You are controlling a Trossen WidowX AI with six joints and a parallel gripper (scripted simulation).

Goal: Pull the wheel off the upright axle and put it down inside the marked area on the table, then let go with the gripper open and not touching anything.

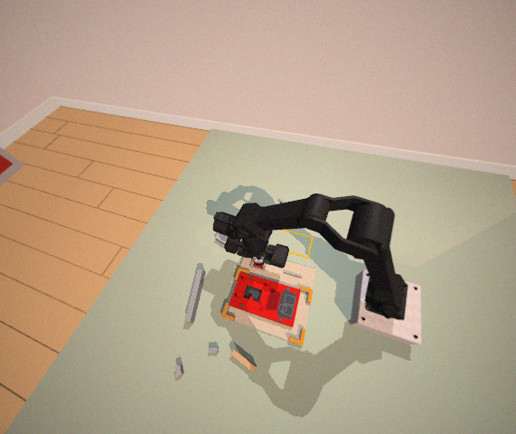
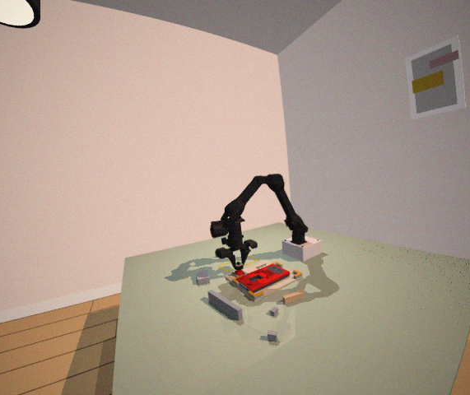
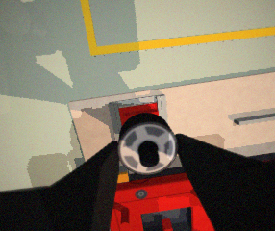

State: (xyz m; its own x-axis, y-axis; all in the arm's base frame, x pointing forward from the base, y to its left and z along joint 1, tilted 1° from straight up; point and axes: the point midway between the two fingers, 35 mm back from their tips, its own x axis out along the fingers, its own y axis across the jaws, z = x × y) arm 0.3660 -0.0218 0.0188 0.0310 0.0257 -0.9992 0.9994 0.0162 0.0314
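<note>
The wheel (image 1: 258, 260) (image 2: 238, 264) (image 3: 165, 144) has a black tyre and a pale spoked face. It is on the upright axle, whose dark end shows in the wheel's centre in the wrist view. The axle's red mount (image 1: 258, 265) (image 2: 239, 272) (image 3: 137, 112) is below it. My gripper (image 1: 258, 259) (image 2: 238, 266) (image 3: 146, 142) points down and is shut on the wheel, one finger on each side. The marked area is a yellow outline (image 1: 310, 247) (image 2: 222, 268) (image 3: 190, 40) on the table, beyond the board; the arm hides part of it in the top view.
The red panel (image 1: 272, 301) (image 2: 260, 276) (image 3: 162, 188) lies beside the mount on a pale board with orange corner brackets. A long grey bar (image 1: 194, 296) (image 2: 225, 304), a tan block (image 1: 244, 359) (image 2: 292, 297) and several small grey blocks stand around the board.
</note>
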